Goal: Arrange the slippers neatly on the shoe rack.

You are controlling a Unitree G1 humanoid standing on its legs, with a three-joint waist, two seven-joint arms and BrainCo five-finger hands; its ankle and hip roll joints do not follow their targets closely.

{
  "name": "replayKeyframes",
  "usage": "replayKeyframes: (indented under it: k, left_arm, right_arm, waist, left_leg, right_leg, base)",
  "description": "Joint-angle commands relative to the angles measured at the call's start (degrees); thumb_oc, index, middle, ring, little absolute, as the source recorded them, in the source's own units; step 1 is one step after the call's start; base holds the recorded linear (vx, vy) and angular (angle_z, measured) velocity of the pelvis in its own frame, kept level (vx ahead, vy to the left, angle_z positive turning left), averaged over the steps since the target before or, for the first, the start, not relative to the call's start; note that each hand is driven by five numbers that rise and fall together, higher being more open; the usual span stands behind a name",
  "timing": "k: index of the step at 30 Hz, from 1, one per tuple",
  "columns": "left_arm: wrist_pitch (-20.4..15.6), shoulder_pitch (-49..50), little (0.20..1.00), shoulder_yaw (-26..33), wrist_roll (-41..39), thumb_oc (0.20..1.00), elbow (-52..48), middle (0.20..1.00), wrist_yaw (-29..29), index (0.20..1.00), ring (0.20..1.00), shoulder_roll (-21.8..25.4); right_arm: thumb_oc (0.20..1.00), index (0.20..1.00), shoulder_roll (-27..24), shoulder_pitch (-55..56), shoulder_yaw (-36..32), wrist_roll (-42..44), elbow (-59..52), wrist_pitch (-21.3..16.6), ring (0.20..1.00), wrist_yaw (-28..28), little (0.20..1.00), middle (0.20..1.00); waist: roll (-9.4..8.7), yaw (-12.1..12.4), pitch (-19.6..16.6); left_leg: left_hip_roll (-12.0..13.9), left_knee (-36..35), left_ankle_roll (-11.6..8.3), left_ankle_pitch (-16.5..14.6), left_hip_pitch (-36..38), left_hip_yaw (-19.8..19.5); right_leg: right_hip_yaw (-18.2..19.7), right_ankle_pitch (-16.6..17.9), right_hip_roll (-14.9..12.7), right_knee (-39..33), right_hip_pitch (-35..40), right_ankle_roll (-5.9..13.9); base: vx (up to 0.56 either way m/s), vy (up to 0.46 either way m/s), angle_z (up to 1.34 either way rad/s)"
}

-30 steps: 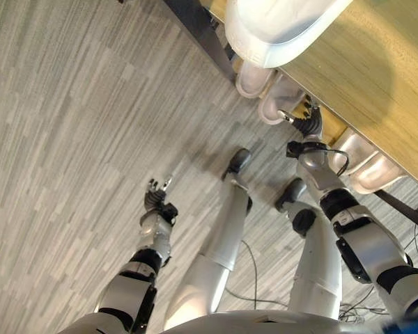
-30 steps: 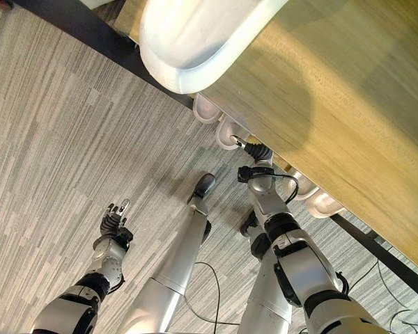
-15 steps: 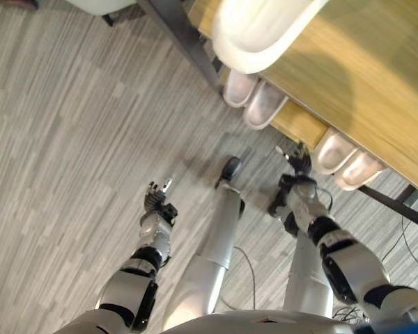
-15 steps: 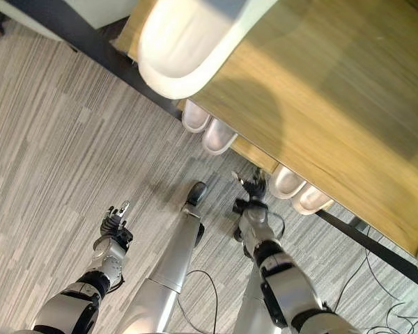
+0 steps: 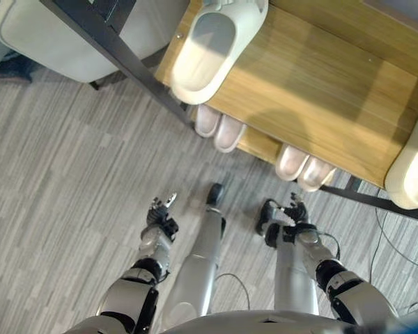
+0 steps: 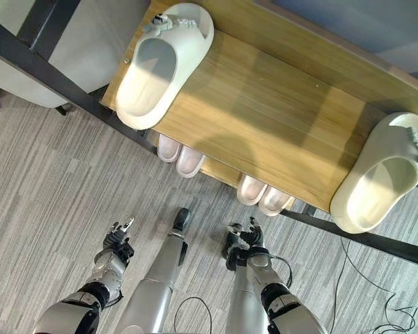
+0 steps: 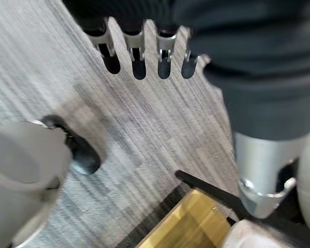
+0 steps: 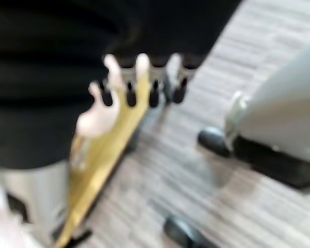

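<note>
Two white slippers sit on the shoe rack, far left and right. Two pairs line the lower shelf. Left hand and right hand hover over the floor, fingers straight, holding nothing.

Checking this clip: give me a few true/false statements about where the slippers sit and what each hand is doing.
1. A white slipper lies on the rack's top shelf. True.
2. The right hand grips a slipper. False: it hangs open, holding nothing.
3. Two pairs of slippers, one beside the other, sit on the lower shelf. True.
4. The left hand rests on the top shelf. False: it hangs over the floor, open.
5. A second white slipper lies on the floor. False: it is on the top shelf.
</note>
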Motion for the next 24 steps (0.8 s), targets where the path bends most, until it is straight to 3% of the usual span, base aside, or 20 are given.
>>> replayKeyframes:
  k: [1, 7, 8, 9, 17, 19, 20, 21, 22, 23, 24]
  left_arm:
    - [-0.9, 1.9, 1.000, -1.3, 2.6, 1.000, 1.0, 1.000, -0.9, 1.000, 1.000, 1.1]
    - [-2.9, 2.8, 1.000, -8.8, 15.0, 1.000, -9.8, 1.000, 0.1, 1.000, 1.000, 5.1]
    - [-2.9, 2.8, 1.000, -8.8, 15.0, 1.000, -9.9, 1.000, 0.1, 1.000, 1.000, 5.1]
    - [-2.9, 2.6, 1.000, -9.8, 16.5, 1.000, -11.6, 1.000, 0.0, 1.000, 1.000, 5.5]
    - [-2.0, 3.9, 1.000, -17.5, 22.2, 1.000, -20.1, 1.000, -3.0, 1.000, 1.000, 5.2]
    - [-1.8, 3.9, 1.000, -18.1, 22.4, 1.000, -20.7, 1.000, -3.7, 1.000, 1.000, 5.3]
    - [-1.3, 10.5, 1.000, -14.0, 14.7, 1.000, -32.8, 1.000, -9.6, 1.000, 1.000, 14.3]
    - [-2.7, 17.9, 1.000, -12.1, 12.7, 1.000, -39.5, 1.000, -12.6, 1.000, 1.000, 21.5]
    - [-2.6, 18.8, 1.000, -14.6, 14.2, 1.000, -42.7, 1.000, -14.2, 1.000, 1.000, 23.0]
    - [-5.1, 21.5, 1.000, -13.0, 19.6, 1.000, -46.9, 1.000, -12.9, 1.000, 1.000, 28.5]
    - [-5.1, 21.6, 1.000, -12.9, 19.6, 1.000, -47.0, 1.000, -12.9, 1.000, 1.000, 28.6]
  right_arm:
    - [1.000, 1.000, -0.8, 4.6, 0.8, -2.9, -1.8, 0.3, 1.000, 2.0, 1.000, 1.000]
    - [1.000, 1.000, -2.2, 10.5, 2.9, -7.9, -3.2, 0.2, 1.000, 3.8, 1.000, 1.000]
    - [1.000, 1.000, -2.2, 10.5, 2.8, -7.9, -3.2, 0.2, 1.000, 3.8, 1.000, 1.000]
    - [1.000, 1.000, -2.4, 11.4, 2.7, -9.0, -3.1, 0.2, 1.000, 4.0, 1.000, 1.000]
    - [1.000, 1.000, -4.2, 16.0, 1.6, -21.4, 6.3, 4.5, 1.000, 1.5, 1.000, 1.000]
    - [1.000, 1.000, -4.4, 16.5, 1.5, -22.2, 6.9, 5.0, 1.000, 1.6, 1.000, 1.000]
    - [1.000, 1.000, -6.0, 18.2, -0.7, -22.3, 6.2, 5.0, 1.000, 2.8, 1.000, 1.000]
    - [1.000, 1.000, -6.7, 18.6, -1.9, -22.7, 7.3, 5.4, 1.000, 3.2, 1.000, 1.000]
    - [1.000, 1.000, -6.8, 19.4, -2.8, -23.3, 7.5, 6.1, 1.000, 3.1, 1.000, 1.000]
    - [1.000, 1.000, -6.7, 21.2, -3.8, -23.2, 7.7, 5.5, 1.000, 3.5, 1.000, 1.000]
    - [1.000, 1.000, -6.6, 21.2, -3.8, -23.2, 7.7, 5.5, 1.000, 3.5, 1.000, 1.000]
  waist:
    - [1.70, 0.8, -1.5]
    - [2.01, 0.4, -1.1]
    - [2.03, 0.4, -1.0]
    - [2.51, 0.4, -1.0]
    - [3.39, -1.9, -2.9]
    - [3.55, -2.1, -3.1]
    - [4.06, -1.3, -3.4]
    - [4.64, -0.6, -3.6]
    - [4.78, -0.6, -3.6]
    - [4.77, -0.5, -4.1]
    - [4.77, -0.5, -4.1]
  left_leg:
    - [2.3, -9.6, 0.89, 4.4, 2.3, 5.5]
    - [3.1, -11.9, 0.34, 4.8, 9.9, 6.3]
    - [3.2, -12.0, 0.34, 4.8, 10.1, 6.3]
    - [3.3, -13.4, 0.39, 7.0, 10.8, 6.2]
    - [3.8, -23.0, -0.22, 7.9, 28.9, 6.3]
    - [4.1, -23.7, -0.22, 8.1, 30.2, 6.3]
    - [4.1, -23.9, -0.25, 8.0, 31.3, 6.3]
    - [4.3, -24.5, -0.27, 8.0, 32.5, 6.5]
    - [4.2, -24.8, -0.20, 7.8, 33.8, 6.4]
    - [4.5, -25.6, -0.19, 7.3, 36.3, 7.1]
    - [4.5, -25.8, -0.17, 7.5, 36.3, 7.1]
  right_leg:
    - [2.5, -2.6, 0.2, 0.1, 3.0, 1.09]
    - [2.3, -1.5, 0.9, -4.0, 11.1, 1.71]
    - [2.3, -1.5, 1.0, -4.1, 11.3, 1.71]
    - [1.7, 0.8, 1.3, -5.9, 12.2, 1.60]
    - [0.3, 2.7, 3.3, -16.2, 30.1, 3.36]
    - [0.2, 3.0, 3.5, -17.1, 31.5, 3.45]
    - [0.1, 3.0, 3.5, -17.6, 33.0, 3.74]
    - [0.2, 3.4, 3.6, -18.6, 34.6, 4.00]
    - [-0.1, 3.5, 3.7, -19.3, 35.9, 4.23]
    - [0.2, 3.4, 3.8, -20.4, 38.1, 4.58]
    - [0.2, 3.7, 3.8, -20.6, 38.1, 4.60]
  base:
    - [0.00, 0.000, 0.00]
    - [0.00, 0.003, -0.04]
    - [-0.08, 0.047, -0.08]
    - [-0.08, 0.026, -0.07]
    - [0.04, -0.025, -0.04]
    - [0.04, -0.022, 0.00]
    - [0.04, -0.015, -0.09]
    - [0.05, -0.009, -0.06]
    - [0.05, -0.020, 0.04]
    - [0.05, -0.021, 0.15]
    - [0.04, -0.028, 0.18]
